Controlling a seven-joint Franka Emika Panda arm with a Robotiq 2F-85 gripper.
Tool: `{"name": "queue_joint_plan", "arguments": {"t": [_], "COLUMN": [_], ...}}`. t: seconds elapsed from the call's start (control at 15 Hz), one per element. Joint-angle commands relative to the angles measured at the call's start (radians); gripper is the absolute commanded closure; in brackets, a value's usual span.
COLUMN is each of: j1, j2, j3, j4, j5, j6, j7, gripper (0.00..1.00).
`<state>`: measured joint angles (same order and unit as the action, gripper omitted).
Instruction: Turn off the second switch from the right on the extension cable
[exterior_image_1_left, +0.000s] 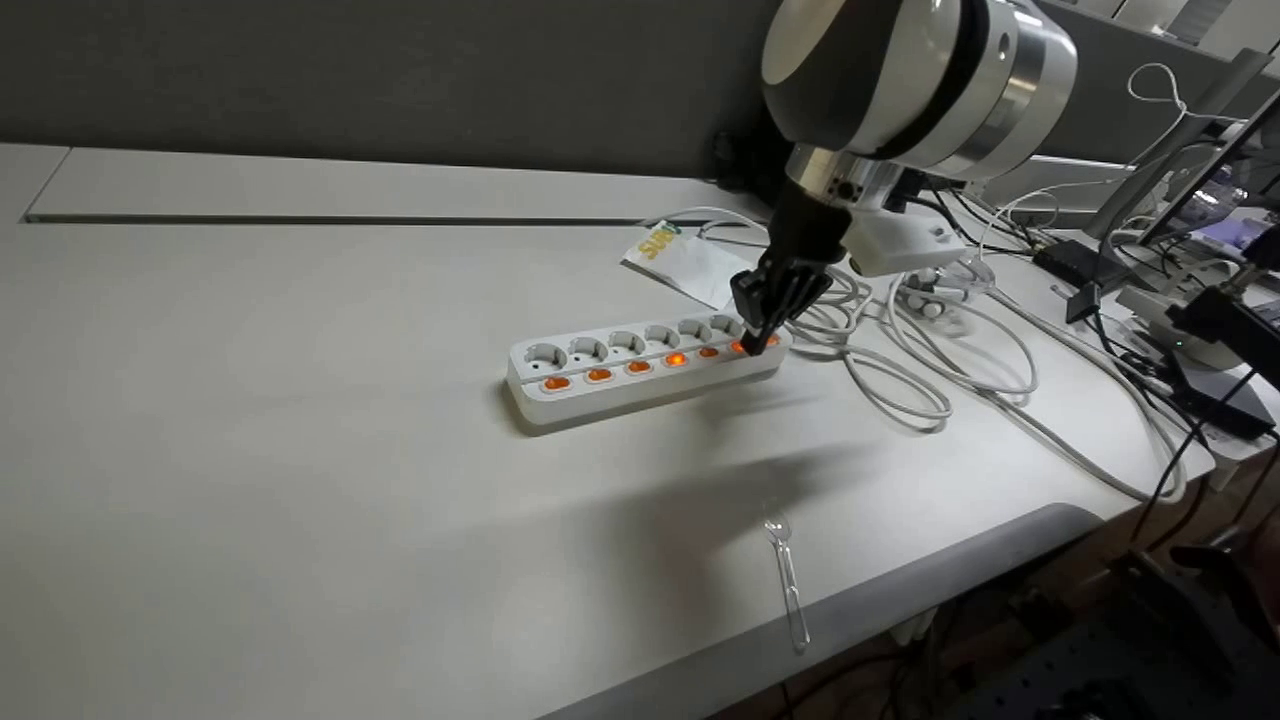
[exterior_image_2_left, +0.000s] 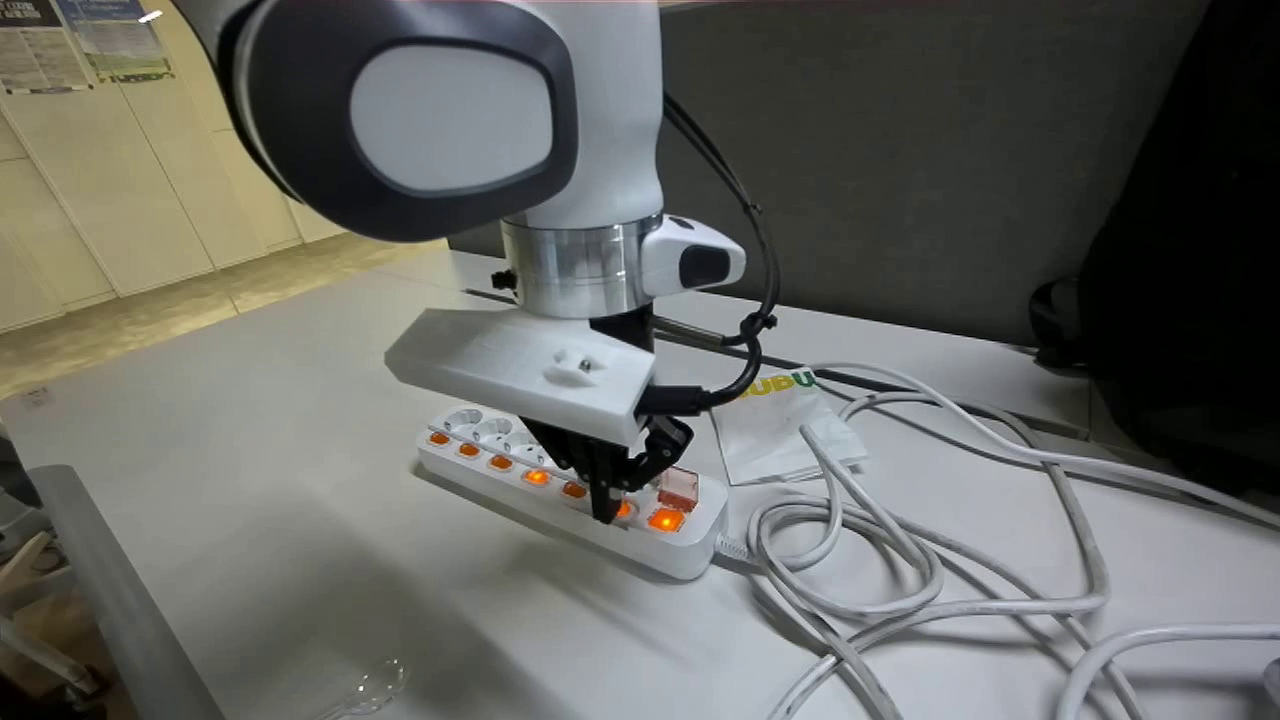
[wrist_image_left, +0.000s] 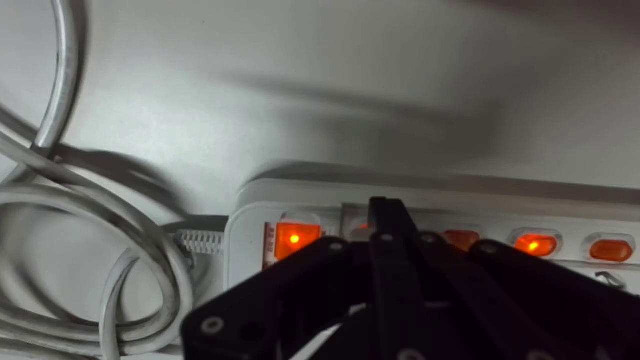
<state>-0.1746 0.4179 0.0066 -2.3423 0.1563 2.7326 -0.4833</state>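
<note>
The white arm has a silver collar, black cable and screw-dotted black claw

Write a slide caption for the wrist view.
Shut jaws partly hide the next-to-last switch on the white power strip, beside the glowing orange end switch, with pale cables coiled nearby.

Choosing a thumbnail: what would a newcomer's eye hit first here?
Probably the bulky white-and-black arm at the top of an exterior view, its shut gripper pointing down at a white power strip. Then the glowing orange end switch, by the end where the white cord enters, in the wrist view. Last, the tangle of pale cables on the table beyond that end.
</note>
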Motion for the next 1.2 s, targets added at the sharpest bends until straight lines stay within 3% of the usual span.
{"name": "queue_joint_plan", "arguments": {"t": [0.0, 1.13], "j1": [-0.021, -0.056], "j2": [0.021, 0.018], "j3": [0.015, 0.050], "j4": [0.025, 0.035], "j5": [-0.025, -0.012], "j6": [0.000, 0.013], "j7": [0.048, 0.037], "gripper": [1.00, 1.00]}}
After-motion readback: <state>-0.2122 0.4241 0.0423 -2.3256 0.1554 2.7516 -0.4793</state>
